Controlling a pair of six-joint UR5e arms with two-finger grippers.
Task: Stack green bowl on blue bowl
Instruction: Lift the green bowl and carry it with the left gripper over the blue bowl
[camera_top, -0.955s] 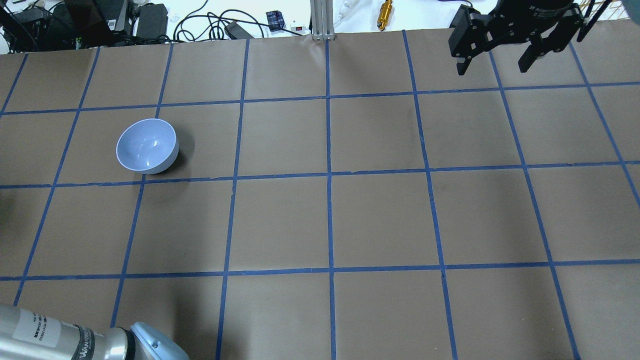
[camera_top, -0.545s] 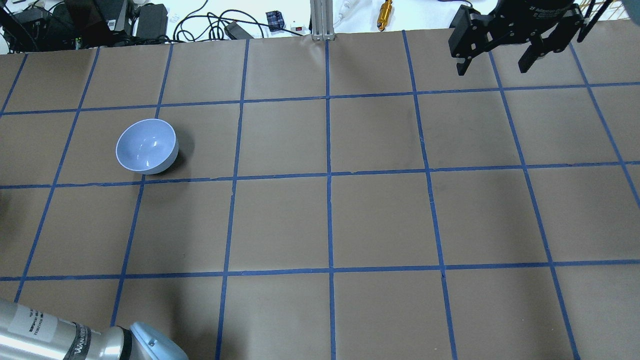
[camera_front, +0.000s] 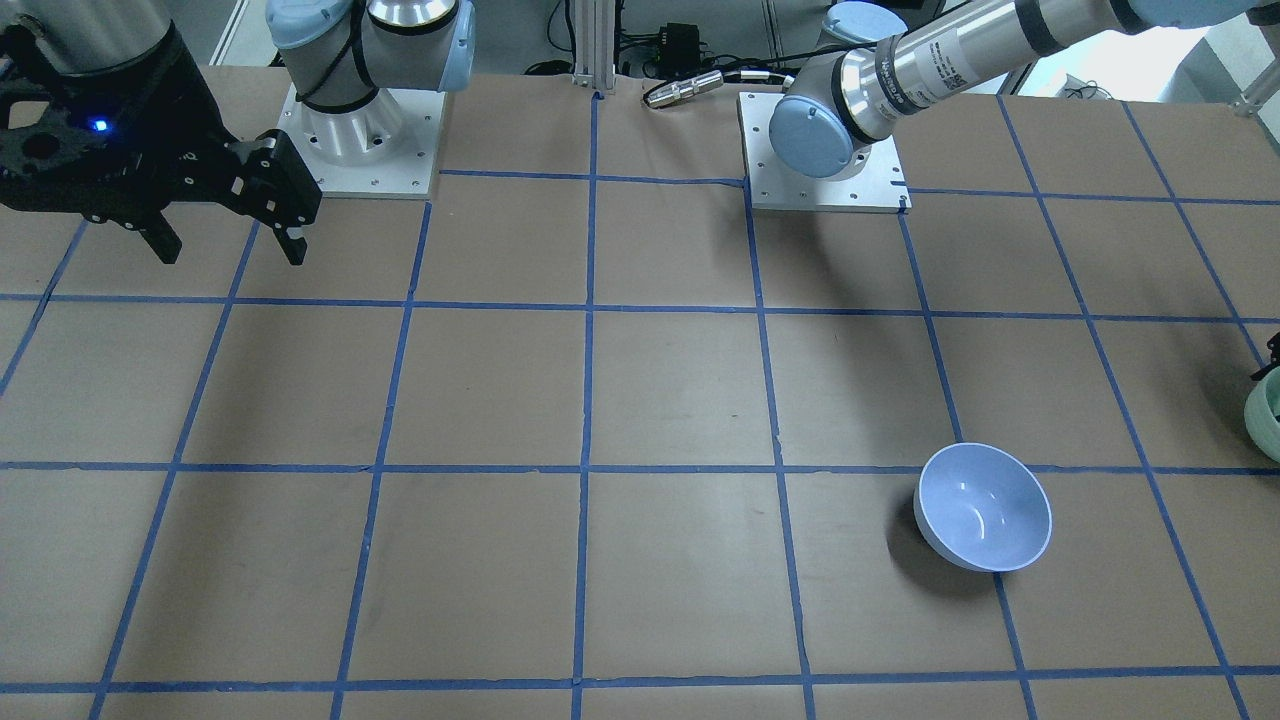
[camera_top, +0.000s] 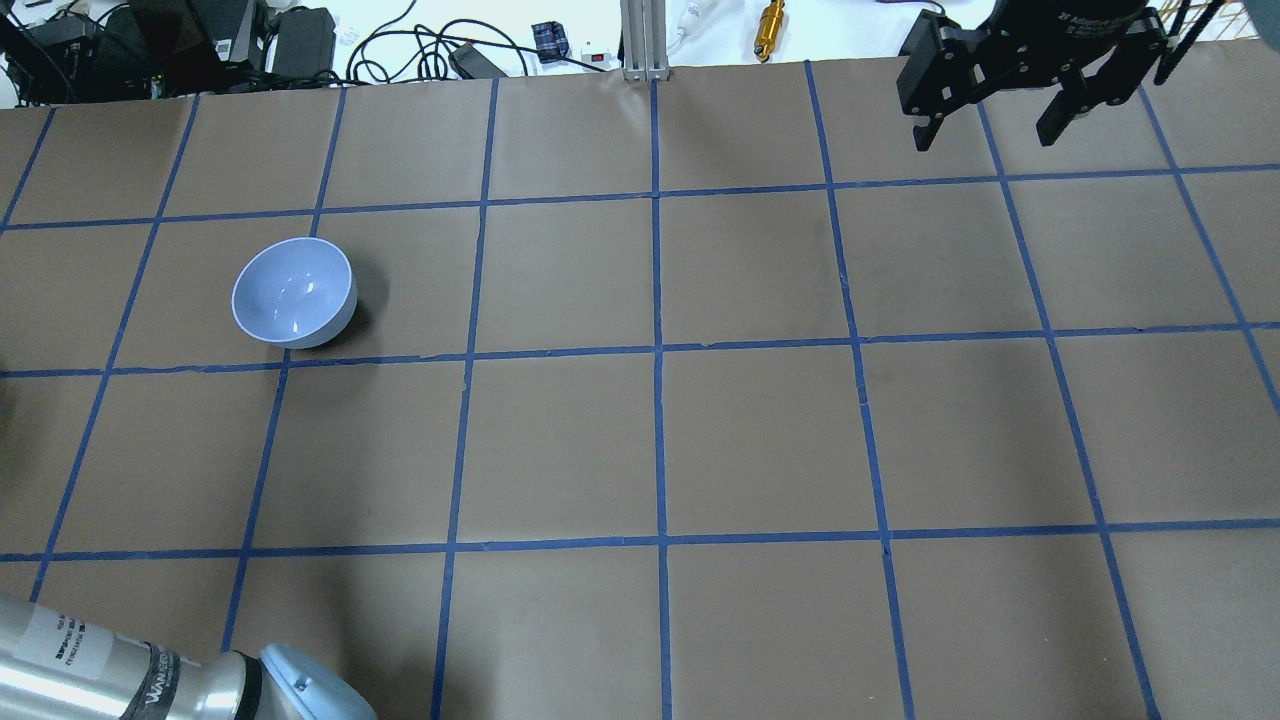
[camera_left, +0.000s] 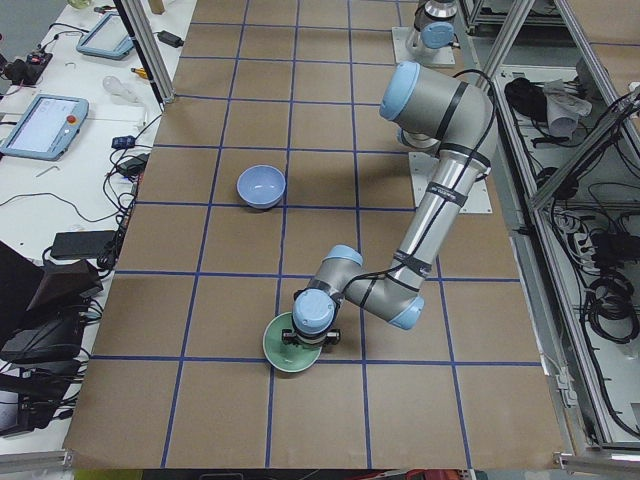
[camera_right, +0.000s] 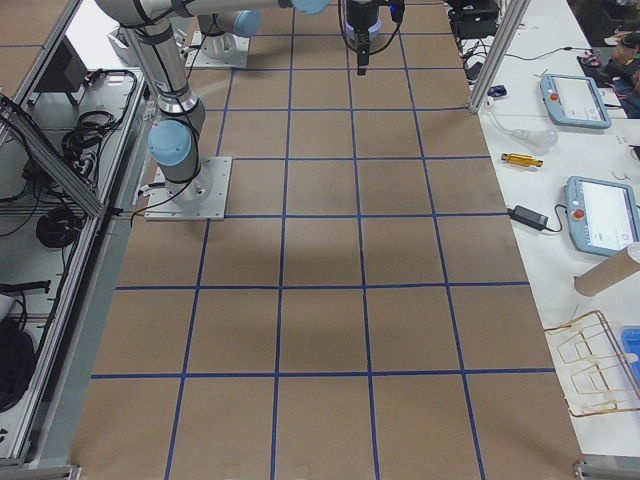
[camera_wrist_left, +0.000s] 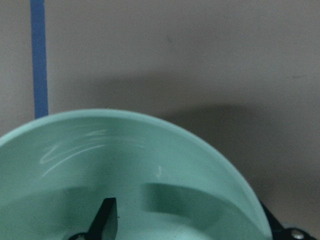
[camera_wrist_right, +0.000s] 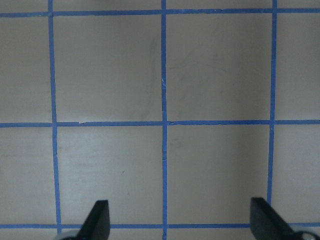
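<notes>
Green bowl (camera_left: 293, 350) sits on the counter (camera_top: 760, 440) directly beneath the left claw (camera_wrist_left: 192, 231). The claw's fingers (camera_wrist_left: 106, 217) stand wide apart, one inside the bowl and one outside its wall, not closed on it. Their bases are cut off at the wrist view's lower edge. The front-facing view catches only a sliver of this bowl at its border, and the overhead view shows just the left forearm (camera_top: 90, 670). Only the exterior left view shows bowl and claw together. Blue bowl (camera_top: 294, 292) stands upright, well apart from that claw, on the side toward the right claw (camera_top: 990, 125), which hangs high, spread and empty. Brown paper crossed by blue tape lines (camera_top: 657, 300) covers the counter, and cables (camera_top: 400, 45) lie on the white bench (camera_top: 850, 30) beyond.
</notes>
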